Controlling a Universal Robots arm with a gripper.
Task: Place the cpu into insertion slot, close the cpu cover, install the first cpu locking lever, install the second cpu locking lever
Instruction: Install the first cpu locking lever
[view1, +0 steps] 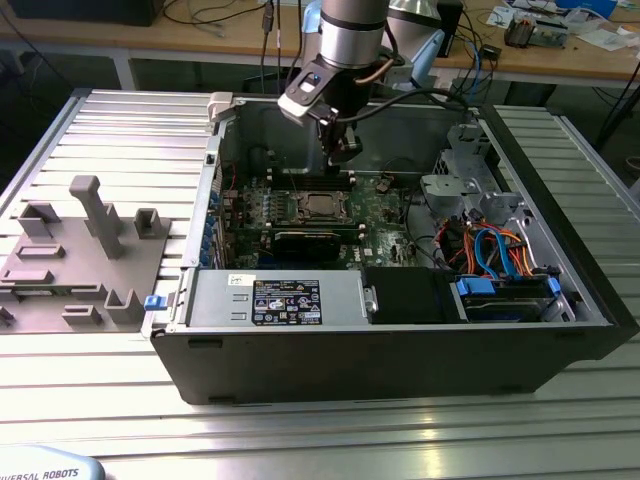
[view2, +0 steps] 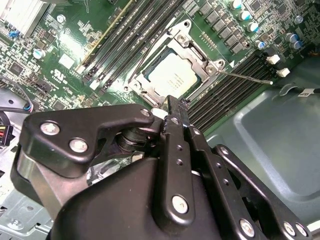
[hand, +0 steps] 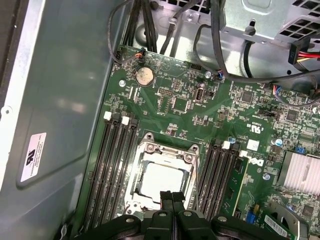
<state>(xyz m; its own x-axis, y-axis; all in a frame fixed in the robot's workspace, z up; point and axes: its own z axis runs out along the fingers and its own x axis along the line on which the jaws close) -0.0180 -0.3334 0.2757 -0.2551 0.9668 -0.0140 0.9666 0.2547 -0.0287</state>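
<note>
The cpu (view1: 320, 205), a small square chip with a dull silver top, lies flat in the insertion slot (hand: 131, 204) in the middle of the green motherboard (hand: 225, 110). The cpu cover (hand: 165, 149), a silvery frame, lies down around the chip (view2: 172, 75), whose top shows through its window (hand: 161, 179). A thin metal locking lever (view2: 247, 78) sticks out sideways from one corner of the socket, over the memory slots. My gripper (view1: 338, 150) hangs a little above the socket's edge. Its black fingertips (hand: 167, 197) are pressed together, shut on nothing, in both wrist views.
Long black memory slots (hand: 112, 165) flank the socket on both sides. A finned heat sink (hand: 302, 172) and cable bundles (hand: 150, 25) sit nearby. The case walls (view1: 215, 190), power supply (view1: 285, 300) and drive cage (view1: 470, 170) hem the board in. A grey fixture (view1: 90, 250) stands at the exterior view's left.
</note>
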